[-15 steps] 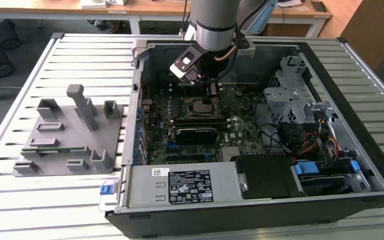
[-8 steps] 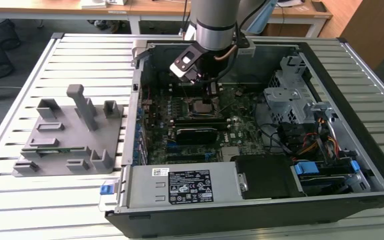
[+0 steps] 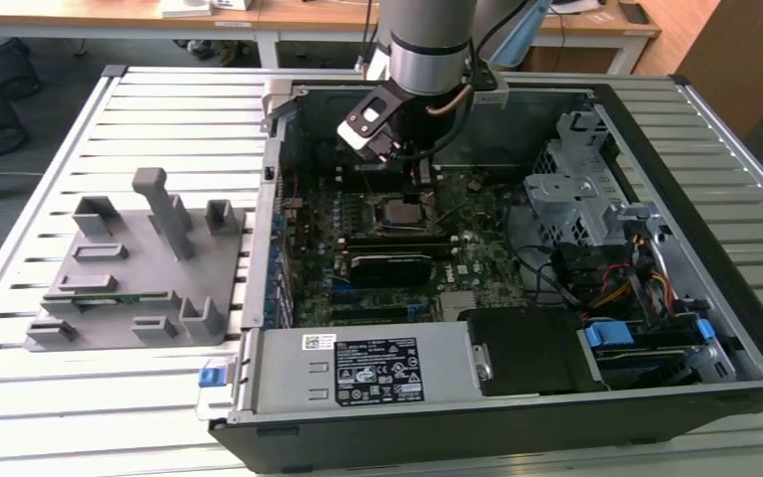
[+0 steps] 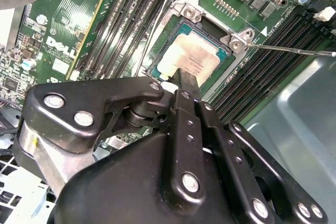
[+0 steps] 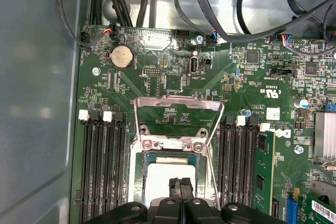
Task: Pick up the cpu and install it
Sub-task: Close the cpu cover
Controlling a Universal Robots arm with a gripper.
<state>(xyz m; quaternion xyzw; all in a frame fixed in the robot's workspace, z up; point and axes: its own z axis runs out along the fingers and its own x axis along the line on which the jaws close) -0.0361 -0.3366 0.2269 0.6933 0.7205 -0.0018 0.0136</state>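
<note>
1. Arm position. In the exterior view I see the gripper [image 3: 417, 177] lowered into the open computer case [image 3: 699, 298], over the far part of the motherboard [image 3: 408, 248].

2. Finger state. In both wrist views the two black fingers [image 5: 177, 186] are pressed together, with nothing clamped between them. The gripper [image 5: 181, 182] carries no part.

3. CPU location. The cpu [image 5: 160, 179] lies flat in the socket [image 5: 139, 174], silver top facing up. In the second wrist view the cpu [image 4: 202, 51] sits square inside the socket's dark frame [image 4: 210, 26], with its thin green edge visible along the sides.

4. CPU relative to gripper. The gripper tip [image 4: 186, 77] stands directly above the cpu, over the edge that lies away from the hinge of the load plate [image 5: 170, 143]. I cannot tell whether the tip touches the metal top or stands just clear of it.

5. Socket hardware. The load plate is swung up and open, leaving the cpu uncovered. The thin retention lever [image 4: 294, 50] points away from the socket.

6. Surroundings. Black memory slots [image 5: 100, 166] run along both sides of the socket. On the slatted table [image 3: 37, 417], at the exterior view's left, a grey fixture [image 3: 143, 268] stands well apart from the case.
</note>
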